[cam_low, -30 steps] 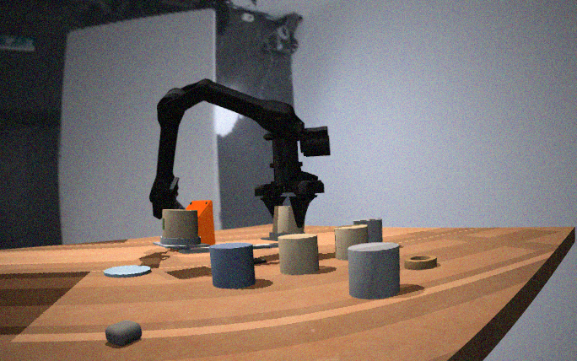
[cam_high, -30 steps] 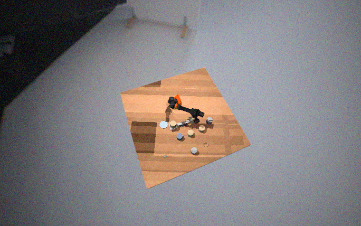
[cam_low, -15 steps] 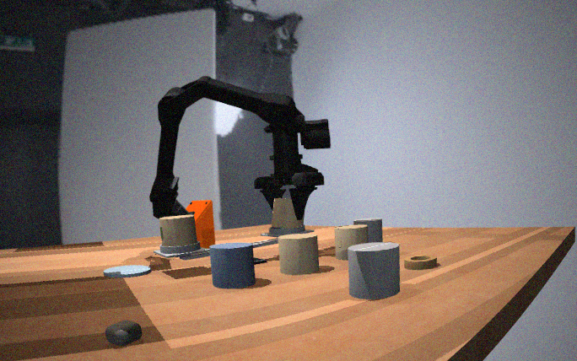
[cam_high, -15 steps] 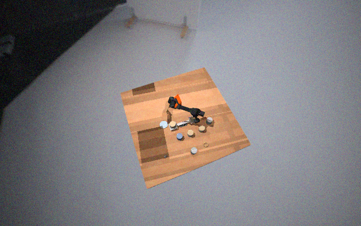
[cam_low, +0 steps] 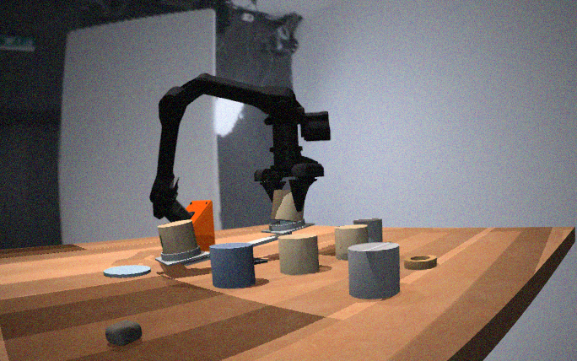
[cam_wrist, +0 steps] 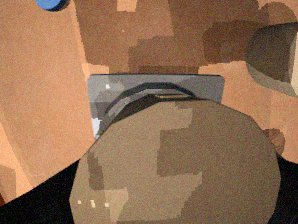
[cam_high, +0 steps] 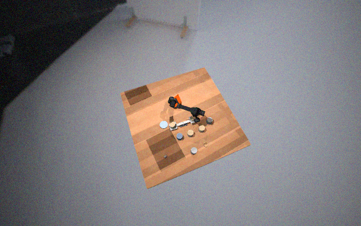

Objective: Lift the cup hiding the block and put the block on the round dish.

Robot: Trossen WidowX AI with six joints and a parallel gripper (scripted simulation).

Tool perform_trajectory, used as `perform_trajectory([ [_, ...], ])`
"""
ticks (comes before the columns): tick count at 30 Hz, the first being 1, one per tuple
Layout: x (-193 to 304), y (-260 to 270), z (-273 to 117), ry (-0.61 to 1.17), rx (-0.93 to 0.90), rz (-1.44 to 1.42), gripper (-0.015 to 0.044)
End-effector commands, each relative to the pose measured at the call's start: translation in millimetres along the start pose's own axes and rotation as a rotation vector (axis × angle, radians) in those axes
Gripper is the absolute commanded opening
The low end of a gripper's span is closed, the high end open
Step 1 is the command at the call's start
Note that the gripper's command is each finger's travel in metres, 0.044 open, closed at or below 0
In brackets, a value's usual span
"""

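My gripper (cam_low: 288,204) is shut on a beige cup (cam_low: 290,210) (cam_wrist: 175,165) at the far end of the balance (cam_high: 183,123) (cam_low: 264,239). The cup's top fills the lower part of the wrist view, and its base is at or just above the pan (cam_wrist: 214,86); the exact gap is hard to tell. The other beige cup (cam_high: 172,124) (cam_low: 177,239) stands on the opposite pan, which sits low and tilted, and this cup leans with it. The pale blue round dish (cam_high: 163,124) (cam_low: 126,271) lies beside that pan, with nothing on it. The block is not visible.
A blue cylinder (cam_high: 179,136) (cam_low: 232,266), two beige cylinders (cam_low: 299,255) (cam_low: 351,242), a light grey cylinder (cam_high: 193,150) (cam_low: 374,272) and a darker grey one (cam_high: 209,120) stand near the balance. A ring (cam_low: 420,266) and a dark stone (cam_high: 165,156) (cam_low: 123,332) lie farther out.
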State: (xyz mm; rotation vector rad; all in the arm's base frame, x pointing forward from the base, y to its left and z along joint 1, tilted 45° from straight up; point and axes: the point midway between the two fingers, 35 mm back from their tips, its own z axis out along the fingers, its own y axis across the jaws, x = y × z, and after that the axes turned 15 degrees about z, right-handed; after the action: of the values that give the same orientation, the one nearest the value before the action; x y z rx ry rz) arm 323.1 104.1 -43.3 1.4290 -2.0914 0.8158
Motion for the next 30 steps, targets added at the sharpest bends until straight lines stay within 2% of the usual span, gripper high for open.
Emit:
perform_trajectory([
  [1, -5, 1, -8, -0.022, -0.001, 0.008, 0.0000],
  [30, -3, 3, -46, -0.022, -0.002, 0.007, 0.0000],
])
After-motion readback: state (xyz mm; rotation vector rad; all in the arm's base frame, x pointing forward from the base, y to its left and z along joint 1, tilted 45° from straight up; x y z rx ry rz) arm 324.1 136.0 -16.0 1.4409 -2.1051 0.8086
